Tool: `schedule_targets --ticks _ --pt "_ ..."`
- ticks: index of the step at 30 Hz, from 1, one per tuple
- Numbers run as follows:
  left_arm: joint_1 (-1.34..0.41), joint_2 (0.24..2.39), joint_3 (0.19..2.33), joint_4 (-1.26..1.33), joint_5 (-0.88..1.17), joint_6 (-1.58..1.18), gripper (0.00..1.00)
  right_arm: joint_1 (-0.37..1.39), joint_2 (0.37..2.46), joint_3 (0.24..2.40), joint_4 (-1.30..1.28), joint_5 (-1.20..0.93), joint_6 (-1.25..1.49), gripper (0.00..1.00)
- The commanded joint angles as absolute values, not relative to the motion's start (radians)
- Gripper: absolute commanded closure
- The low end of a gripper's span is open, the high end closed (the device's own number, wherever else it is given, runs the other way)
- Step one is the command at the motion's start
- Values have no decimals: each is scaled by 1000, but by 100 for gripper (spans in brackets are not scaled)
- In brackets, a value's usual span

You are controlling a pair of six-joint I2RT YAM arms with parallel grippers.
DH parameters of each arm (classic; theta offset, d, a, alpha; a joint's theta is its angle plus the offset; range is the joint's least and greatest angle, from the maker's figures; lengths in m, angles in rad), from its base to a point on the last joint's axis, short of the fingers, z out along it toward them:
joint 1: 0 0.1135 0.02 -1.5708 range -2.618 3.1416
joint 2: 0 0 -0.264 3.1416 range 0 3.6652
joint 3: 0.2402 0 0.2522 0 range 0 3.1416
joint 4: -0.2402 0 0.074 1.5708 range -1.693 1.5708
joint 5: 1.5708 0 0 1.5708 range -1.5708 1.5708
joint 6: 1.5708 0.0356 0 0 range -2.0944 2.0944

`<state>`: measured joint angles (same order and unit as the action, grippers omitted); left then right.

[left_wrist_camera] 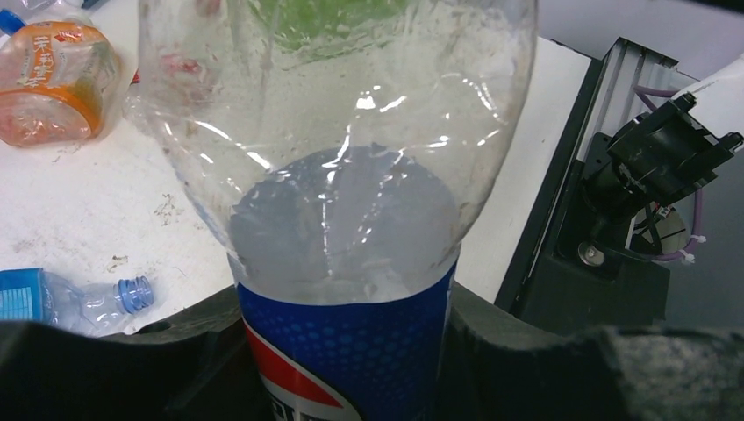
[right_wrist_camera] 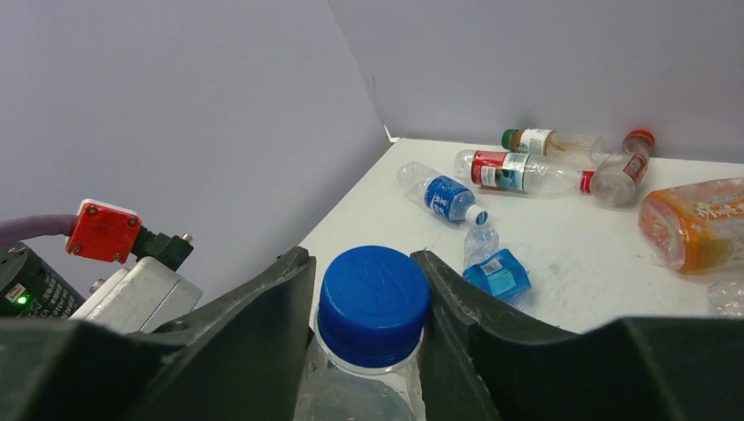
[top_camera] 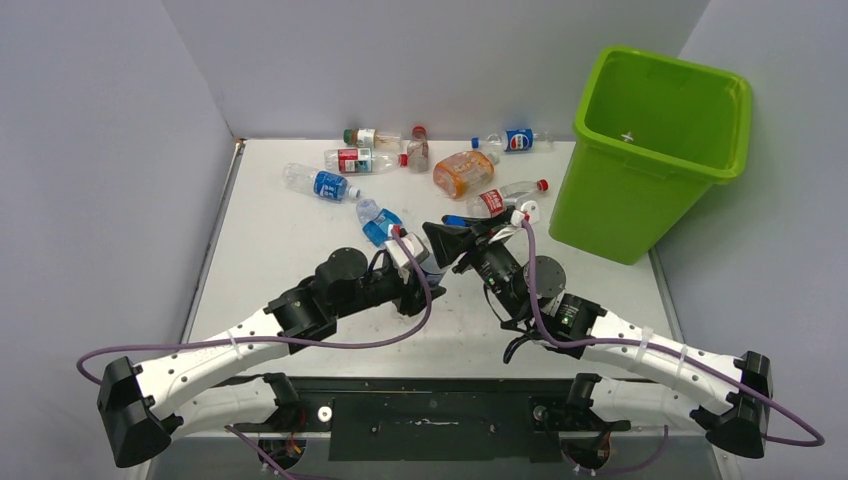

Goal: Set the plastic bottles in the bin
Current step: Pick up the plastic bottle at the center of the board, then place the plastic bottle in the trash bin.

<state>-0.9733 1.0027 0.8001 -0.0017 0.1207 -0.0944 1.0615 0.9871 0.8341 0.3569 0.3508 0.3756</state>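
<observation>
A clear plastic bottle with a blue Pepsi label [left_wrist_camera: 346, 338] is held over the middle of the table. My left gripper [left_wrist_camera: 346, 351] is shut on its labelled body. My right gripper [right_wrist_camera: 370, 307] is shut on the same bottle's blue cap [right_wrist_camera: 373, 298], one finger on each side. In the top view the two grippers meet, left [top_camera: 415, 265] and right [top_camera: 450, 240]. Several more bottles lie on the far half of the table, among them an orange one [top_camera: 463, 172] and a crushed blue-labelled one [top_camera: 378, 222]. The lime-green bin [top_camera: 650, 150] stands at the far right.
A blue-labelled bottle [top_camera: 320, 182], a red-labelled one [top_camera: 360, 159] and a green-capped one [top_camera: 370, 136] lie at the back. Another red-labelled bottle [top_camera: 505, 197] lies close to the bin's foot. Grey walls close in the left and back edges.
</observation>
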Motion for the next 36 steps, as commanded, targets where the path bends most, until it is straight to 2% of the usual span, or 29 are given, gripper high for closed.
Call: schedule_targets --ticks 1,2,3,4,5,9,10,11,16,21,25,31,36 --pt "-975 966 803 72 123 -84 100 1017 960 870 360 340 389 64" --pt "-977 962 799 75 120 -78 100 1009 961 876 354 316 392 72" --pt "-981 959 796 80 115 -70 100 1003 965 884 340 297 395 85" --pt "-983 954 788 88 109 -59 94 997 971 895 320 282 400 93" --pt "-986 948 780 97 106 -47 82 993 974 905 307 265 401 94" --pt "-1007 916 737 136 62 24 13 991 960 921 292 206 358 95" --pt "-1016 907 731 140 44 37 1 991 955 935 272 201 343 95" --pt "-1023 898 725 142 28 57 4 991 951 955 240 201 322 95" --pt "-1051 849 691 178 -63 102 4 991 945 1152 29 284 155 95" --pt "-1052 808 653 238 -122 123 4 990 959 1366 -21 410 -25 95" --pt "-1052 801 640 250 -155 147 4 990 1007 1471 96 554 -175 95" --pt "-1059 815 639 248 -185 164 4 972 1099 1517 472 794 -484 95" --pt "-1063 812 633 267 -216 161 4 800 1228 1690 532 813 -504 95"
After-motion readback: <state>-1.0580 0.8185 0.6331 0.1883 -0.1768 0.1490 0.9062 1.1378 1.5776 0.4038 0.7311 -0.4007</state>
